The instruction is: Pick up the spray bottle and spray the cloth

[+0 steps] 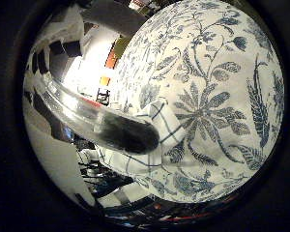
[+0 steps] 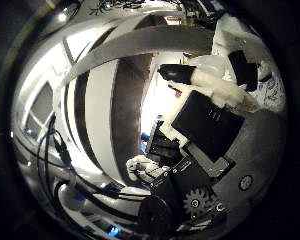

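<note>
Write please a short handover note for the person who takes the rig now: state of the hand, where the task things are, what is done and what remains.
Right hand: white and black parts with a gear show in the thumb side palm view; whether the fingers are curled cannot be told.
White cloth with blue floral print: fills much of the little finger side palm view, so it is close to the palm. A white piece with a dark grid pattern lies on it.
Clear curved part with a dark tip: crosses in front of the cloth; what it is cannot be told.
Spray bottle: not clearly seen in either view.
Done: unconfirmed. Left: confirm the bottle, then spray the cloth.
</note>
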`<state>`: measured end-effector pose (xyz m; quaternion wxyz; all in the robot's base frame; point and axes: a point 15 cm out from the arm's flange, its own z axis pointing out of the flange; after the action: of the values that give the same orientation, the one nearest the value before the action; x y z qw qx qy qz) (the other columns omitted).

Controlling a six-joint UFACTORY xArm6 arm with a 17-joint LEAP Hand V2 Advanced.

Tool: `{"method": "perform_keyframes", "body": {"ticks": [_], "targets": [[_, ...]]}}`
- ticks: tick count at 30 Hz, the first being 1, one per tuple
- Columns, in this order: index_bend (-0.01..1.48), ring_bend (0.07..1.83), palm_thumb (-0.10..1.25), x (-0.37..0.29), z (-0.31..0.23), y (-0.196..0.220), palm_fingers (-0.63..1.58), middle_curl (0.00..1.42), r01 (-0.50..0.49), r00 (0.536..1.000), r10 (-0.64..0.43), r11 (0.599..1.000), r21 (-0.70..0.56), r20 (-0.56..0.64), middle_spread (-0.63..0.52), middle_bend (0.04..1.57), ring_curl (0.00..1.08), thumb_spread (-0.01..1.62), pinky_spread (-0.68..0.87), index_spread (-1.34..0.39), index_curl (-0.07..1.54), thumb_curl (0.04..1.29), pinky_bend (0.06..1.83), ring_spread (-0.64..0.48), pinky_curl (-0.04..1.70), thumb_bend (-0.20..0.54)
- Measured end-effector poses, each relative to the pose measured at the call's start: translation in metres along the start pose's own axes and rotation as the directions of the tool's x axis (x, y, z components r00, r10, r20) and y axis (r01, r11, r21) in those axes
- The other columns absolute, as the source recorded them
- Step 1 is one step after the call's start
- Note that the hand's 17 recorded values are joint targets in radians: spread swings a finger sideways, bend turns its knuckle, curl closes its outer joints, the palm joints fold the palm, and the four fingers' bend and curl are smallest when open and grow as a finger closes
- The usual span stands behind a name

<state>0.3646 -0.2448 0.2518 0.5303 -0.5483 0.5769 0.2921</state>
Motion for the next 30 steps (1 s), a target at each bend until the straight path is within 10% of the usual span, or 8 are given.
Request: {"method": "perform_keyframes", "body": {"ticks": [30], "targets": [[1.18, 1.44, 1.02, 0.016, -0.063, 0.026, 1.22, 0.55, -0.028, 1.000, 0.029, 0.991, 0.128, -0.010, -0.08, 1.33, 0.56, 0.86, -0.18, -0.17, 0.63, 0.58, 1.08, -0.15, 1.08, -0.022]]}}
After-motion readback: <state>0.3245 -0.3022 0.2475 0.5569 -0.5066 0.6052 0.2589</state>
